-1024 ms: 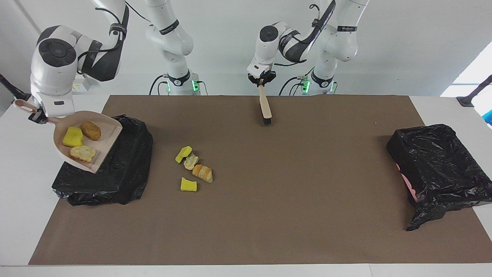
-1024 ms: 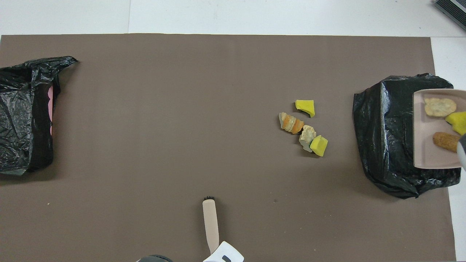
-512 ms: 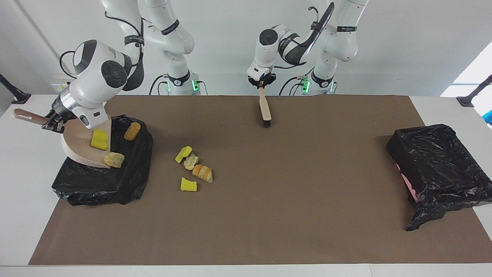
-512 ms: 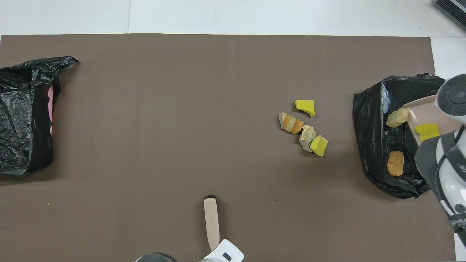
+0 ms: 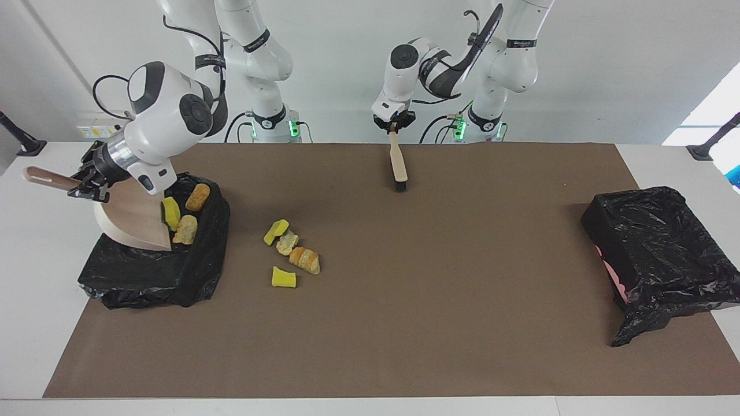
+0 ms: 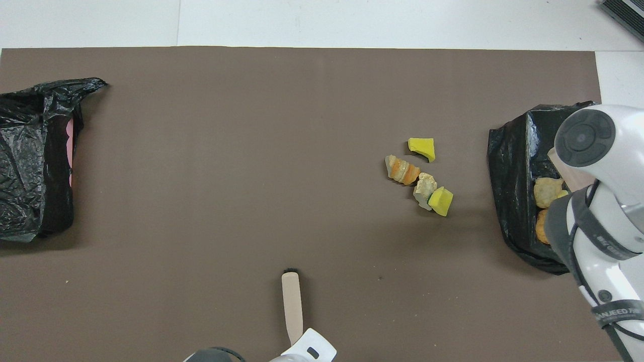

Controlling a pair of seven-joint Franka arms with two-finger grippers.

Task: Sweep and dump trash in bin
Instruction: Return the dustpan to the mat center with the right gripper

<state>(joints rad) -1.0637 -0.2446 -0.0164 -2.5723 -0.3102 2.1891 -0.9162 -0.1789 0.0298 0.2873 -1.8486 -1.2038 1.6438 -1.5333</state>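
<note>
My right gripper is shut on the handle of the beige dustpan, which is tilted steeply over the black-bagged bin at the right arm's end of the table. Three scraps lie at the pan's lip in the bin: a yellow chunk, a tan lump and a brown lump. Several scraps of trash lie on the brown mat beside that bin, also seen in the overhead view. My left gripper is shut on the brush, bristles down, over the mat's near edge.
A second black-bagged bin stands at the left arm's end of the table, also in the overhead view. The brown mat covers most of the white table. In the overhead view my right arm covers part of the first bin.
My right gripper has tipped the dustpan from level to steep over the bin. The three scraps slid off it into the bin. The left arm and brush barely moved.
</note>
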